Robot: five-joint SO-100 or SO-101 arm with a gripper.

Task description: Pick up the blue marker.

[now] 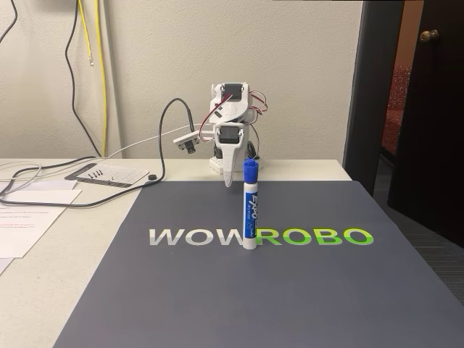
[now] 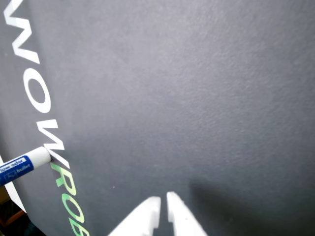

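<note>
blue marker [image 1: 249, 205] stands upright, cap up, on the grey mat [image 1: 290, 290] at the w/r gap of the logo. tool [image 2: 163, 199] nearly shut, empty, well behind it. risk: a sideways nudge w/ jaws this narrow tips it over.

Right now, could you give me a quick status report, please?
Gripper shut, empty, just inside the mat's far edge. Blue marker upright on the lettering, untouched. Nothing between them.
</note>
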